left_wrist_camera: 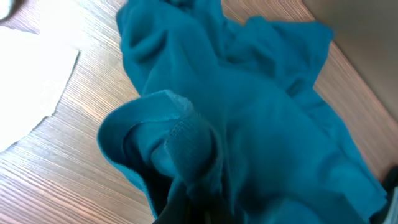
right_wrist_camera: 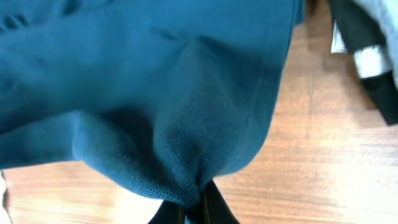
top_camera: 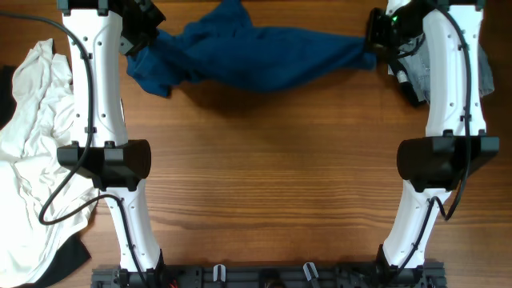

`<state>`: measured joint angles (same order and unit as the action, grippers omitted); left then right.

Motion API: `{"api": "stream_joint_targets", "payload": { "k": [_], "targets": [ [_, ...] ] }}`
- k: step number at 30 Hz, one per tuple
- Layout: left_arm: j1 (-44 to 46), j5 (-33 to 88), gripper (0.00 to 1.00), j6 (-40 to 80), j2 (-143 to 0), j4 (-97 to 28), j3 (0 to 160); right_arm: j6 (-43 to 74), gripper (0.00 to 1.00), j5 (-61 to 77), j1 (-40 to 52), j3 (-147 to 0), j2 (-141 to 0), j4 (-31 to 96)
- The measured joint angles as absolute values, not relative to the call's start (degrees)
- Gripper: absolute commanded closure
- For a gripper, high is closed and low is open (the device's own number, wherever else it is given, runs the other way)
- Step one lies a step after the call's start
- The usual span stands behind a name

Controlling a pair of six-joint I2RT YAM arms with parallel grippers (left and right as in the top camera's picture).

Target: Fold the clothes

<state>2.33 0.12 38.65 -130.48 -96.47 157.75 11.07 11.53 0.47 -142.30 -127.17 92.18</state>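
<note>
Table: your wood-grain table [top_camera: 264, 160].
Garment: deep-blue cotton T-shirt [top_camera: 256, 52], stretched along table's far edge.
Left tool [top_camera: 142, 38]: pinching its left end.
Right tool [top_camera: 374, 46]: pinching its right end.

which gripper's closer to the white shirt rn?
Left. The left gripper, shut on one end of the blue T-shirt, sits close beside the white shirt. The right gripper holds the other end, far across the table.

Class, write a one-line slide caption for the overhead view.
Left gripper and right gripper pinch opposite ends of the blue T-shirt over the table; white shirt heaped nearby.
</note>
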Motion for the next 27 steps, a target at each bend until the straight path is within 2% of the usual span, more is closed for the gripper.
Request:
{"api": "stream_joint_targets", "payload": {
  "k": [5, 13, 21, 27],
  "targets": [
    [2.92, -1.5, 0.96, 37.54, -130.37, -96.44, 151.74, 10.94, 0.96, 11.31, 0.45, -137.84, -127.15, 92.12],
    [7.66, -1.85, 0.96, 36.47, -129.25, -96.25, 128.18, 10.2, 0.95, 11.27, 0.62, -121.58, -123.68, 92.09],
    [7.51, -2.61, 0.96, 36.99, -107.35, -96.36, 113.03, 9.39, 0.96, 11.11, 0.62, -104.44, -108.9, 90.3],
    [7.53, -3.27, 0.96, 39.42, -103.74, -92.77, 90.63, 9.1, 0.96, 11.14, 0.95, -84.2, -105.38, 85.1]
  ]
}}
